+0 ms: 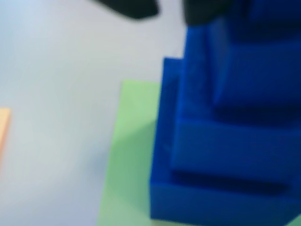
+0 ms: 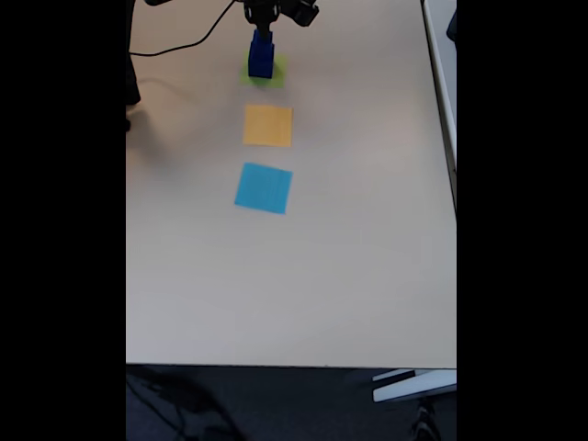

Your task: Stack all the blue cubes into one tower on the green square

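Several blue cubes [image 1: 225, 141] stand stacked as one stepped tower, largest at the bottom, on the green square [image 1: 129, 155]; the picture is blurred. In the fixed view the tower [image 2: 261, 57] rises from the green square [image 2: 277, 73] at the far end of the table. My gripper [image 1: 170, 9] is at the top edge of the wrist view, just over the tower's top. Its two black fingertips [image 1: 129, 7] stand apart with bare table showing between them, so it looks open and holds nothing. In the fixed view the gripper [image 2: 265, 26] hangs right above the tower.
An orange square [image 2: 268, 125] lies just nearer than the green one, and its edge [image 1: 3, 127] shows at the left of the wrist view. A light-blue square [image 2: 264, 187] lies nearer still. A black cable [image 2: 184, 46] runs at the far left.
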Action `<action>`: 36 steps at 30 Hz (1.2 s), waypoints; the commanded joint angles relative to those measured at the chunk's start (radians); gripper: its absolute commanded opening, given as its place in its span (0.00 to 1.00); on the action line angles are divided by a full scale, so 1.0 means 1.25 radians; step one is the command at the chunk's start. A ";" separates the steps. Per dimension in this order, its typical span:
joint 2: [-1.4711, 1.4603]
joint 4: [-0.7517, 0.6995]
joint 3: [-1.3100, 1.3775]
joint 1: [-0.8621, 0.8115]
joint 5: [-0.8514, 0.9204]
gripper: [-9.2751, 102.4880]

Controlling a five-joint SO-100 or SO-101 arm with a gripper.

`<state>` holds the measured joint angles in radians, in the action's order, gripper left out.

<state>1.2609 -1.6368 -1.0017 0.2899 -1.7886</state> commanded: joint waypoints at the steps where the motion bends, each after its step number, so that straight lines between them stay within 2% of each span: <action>1: 0.049 0.015 0.002 0.006 -0.007 0.08; 23: 0.098 0.009 -0.013 -0.047 0.050 0.08; 36: 0.112 0.011 0.007 -0.021 0.009 0.08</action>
<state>1.3192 -1.6352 -1.0247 0.2485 -1.7641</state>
